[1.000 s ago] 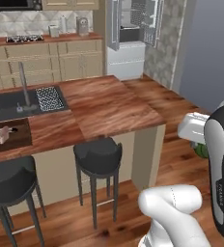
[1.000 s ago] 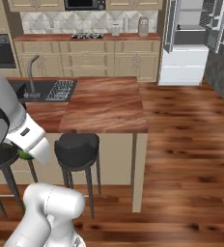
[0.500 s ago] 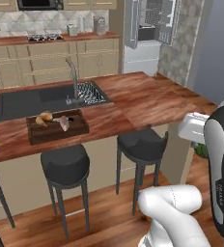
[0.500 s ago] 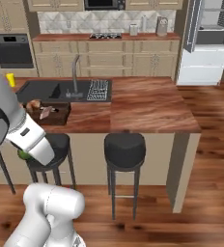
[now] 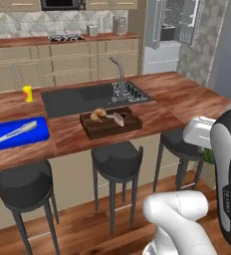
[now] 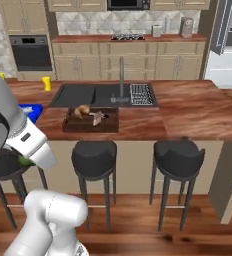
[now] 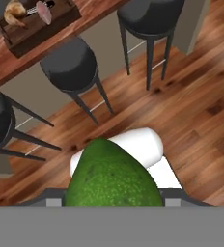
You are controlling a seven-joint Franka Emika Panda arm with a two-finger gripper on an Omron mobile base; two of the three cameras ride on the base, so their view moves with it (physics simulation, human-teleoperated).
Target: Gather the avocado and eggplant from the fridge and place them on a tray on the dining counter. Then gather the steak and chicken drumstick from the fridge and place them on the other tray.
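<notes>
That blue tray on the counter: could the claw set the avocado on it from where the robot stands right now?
Probably not yet. The claw holds the avocado high over the floor, and stools stand between it and the blue tray.

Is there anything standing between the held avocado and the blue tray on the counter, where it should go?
Nothing visible blocks the blue tray from above. A black stool stands in front of the counter just below that tray, on the side of the avocado, so a high approach over the stool seems safer.
</notes>
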